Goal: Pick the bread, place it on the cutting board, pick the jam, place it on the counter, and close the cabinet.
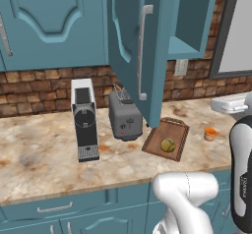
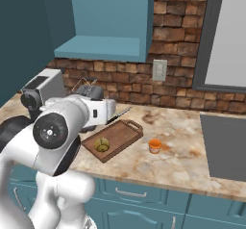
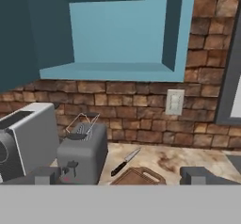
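1. One bread bun point(image 1: 168, 145) on one cutting board point(image 1: 178, 128).
2. One orange jam jar point(image 1: 210, 134).
3. One grey toaster point(image 1: 125, 115).
4. One coffee machine point(image 1: 84, 119).
5. One knife point(image 3: 125, 162).
6. One open cabinet door point(image 1: 129, 41) with one bar handle point(image 1: 142, 51).
7. One wall outlet point(image 3: 174, 102).

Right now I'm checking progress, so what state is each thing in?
bread: lying on the cutting board
jam: upright on the counter, apart from the board
cabinet: door open
gripper: open, holding nothing
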